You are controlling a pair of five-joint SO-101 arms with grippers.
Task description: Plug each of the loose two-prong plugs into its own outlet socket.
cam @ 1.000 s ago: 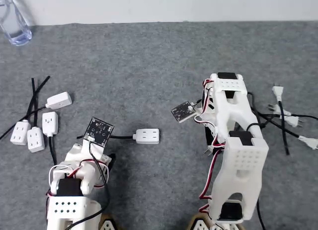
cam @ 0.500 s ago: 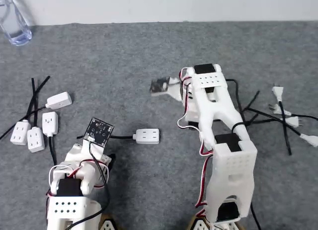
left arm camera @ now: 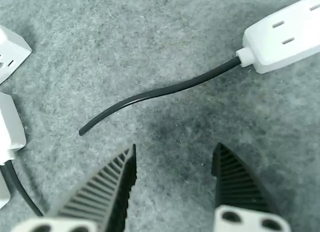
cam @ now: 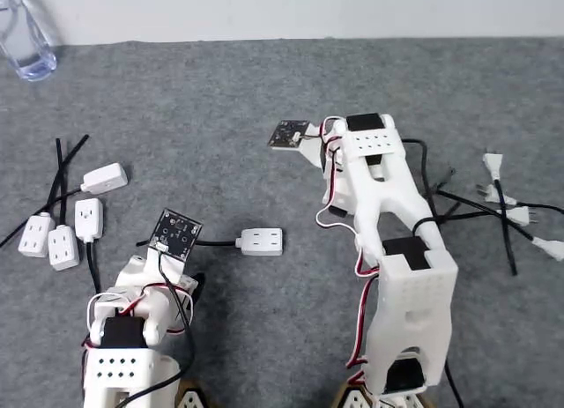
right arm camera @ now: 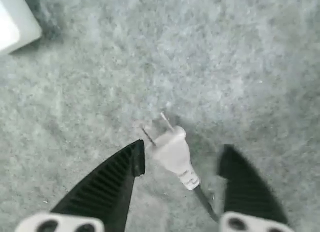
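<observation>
Right end effector [right arm camera: 183, 148] stands spread around a two-prong plug [right arm camera: 170, 151]; left end effector [left arm camera: 175, 149] gapes empty above the table [left arm camera: 150, 36].

Soft, even light from above fills the high view. The grey tabletop [cam: 220, 82] is bright all over, and the shadows are faint, keeping close under the arms. The white shell of the right arm [cam: 401, 249] comes near to glare. A bottle [cam: 25, 47] at the far corner carries small glints. In the left wrist view a dim patch lies between the cord [left arm camera: 160, 91] and the left tool [left arm camera: 175, 149]. In the right wrist view a soft shadow sits beside the plug [right arm camera: 172, 152].
</observation>
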